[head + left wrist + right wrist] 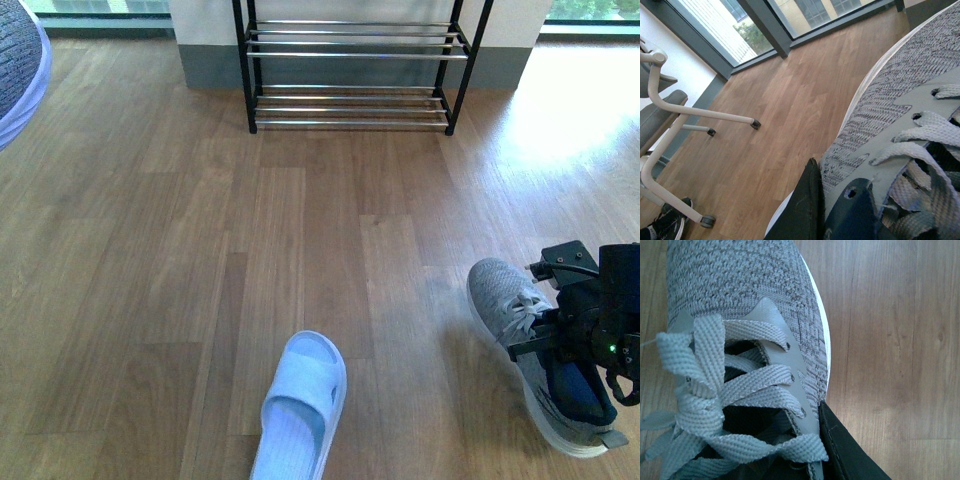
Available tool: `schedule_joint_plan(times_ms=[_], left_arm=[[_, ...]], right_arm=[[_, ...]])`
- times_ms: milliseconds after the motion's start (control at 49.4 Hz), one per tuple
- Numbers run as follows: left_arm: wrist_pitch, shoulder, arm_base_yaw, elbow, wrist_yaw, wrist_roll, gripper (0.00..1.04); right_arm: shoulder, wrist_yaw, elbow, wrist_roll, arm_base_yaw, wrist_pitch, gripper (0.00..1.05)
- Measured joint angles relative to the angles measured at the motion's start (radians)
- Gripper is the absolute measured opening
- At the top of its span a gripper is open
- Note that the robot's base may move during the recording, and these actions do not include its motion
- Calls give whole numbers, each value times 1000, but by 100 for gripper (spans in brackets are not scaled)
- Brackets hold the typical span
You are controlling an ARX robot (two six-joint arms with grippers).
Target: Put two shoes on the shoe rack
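Everywhere warm wood-plank floor, shoe rack before the far wall.

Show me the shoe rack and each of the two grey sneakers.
Rack [350, 52]: front view, on a silver shelf bar.
Raised sneaker [12, 50]: front view, on the grey knit.
Floor sneaker [495, 288]: front view, on the toe.

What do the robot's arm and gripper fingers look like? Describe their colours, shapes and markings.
The right arm is black and blocky, with angular housings and a small green light. The wrist views show a flat, matte black left finger and a matching right finger.
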Motion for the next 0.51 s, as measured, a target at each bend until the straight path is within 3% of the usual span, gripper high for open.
schedule_joint_plan(times_ms=[506], left_arm=[[0, 0, 0, 0, 0, 0, 2]], right_arm=[[-293, -95, -281, -119, -6, 106, 1]])
